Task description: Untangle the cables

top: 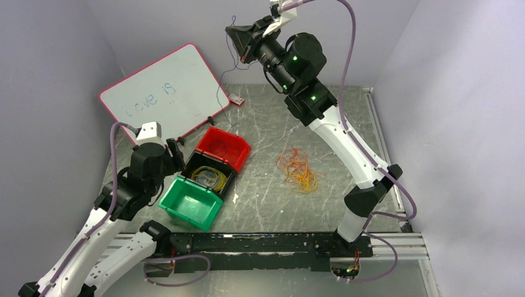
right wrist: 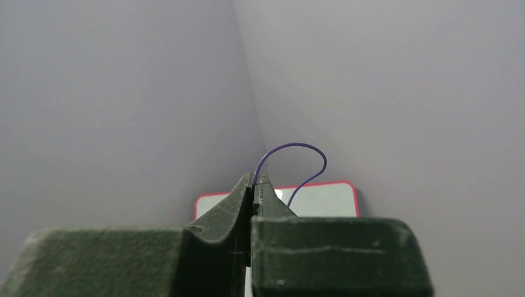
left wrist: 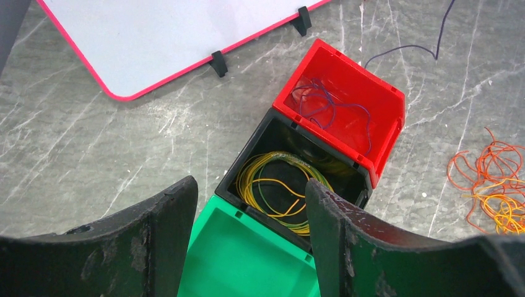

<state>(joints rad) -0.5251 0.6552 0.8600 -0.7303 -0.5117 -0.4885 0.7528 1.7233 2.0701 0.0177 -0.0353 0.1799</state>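
Lifting one purple cable free of the others looks to be the step in hand. Doing it well probably means carrying it across to the red bin, where a similar purple strand already lies. The pinch should stay firm so the hair-thin wire cannot slip, and the arm should come down slowly so the trailing length follows in rather than catching on a rim. In the top view that length hangs from the raised arm to the table, ending in front of the whiteboard. The right gripper is high over the far side, its fingers pressed together and clamped on the purple cable, with a short loop arching out past the tips. The left gripper hovers to the left of the black bin, which holds yellow and green coils; its fingers stand wide apart and hold nothing. The orange-and-yellow tangle lies on the table to the right of the bins, well apart from both grippers.
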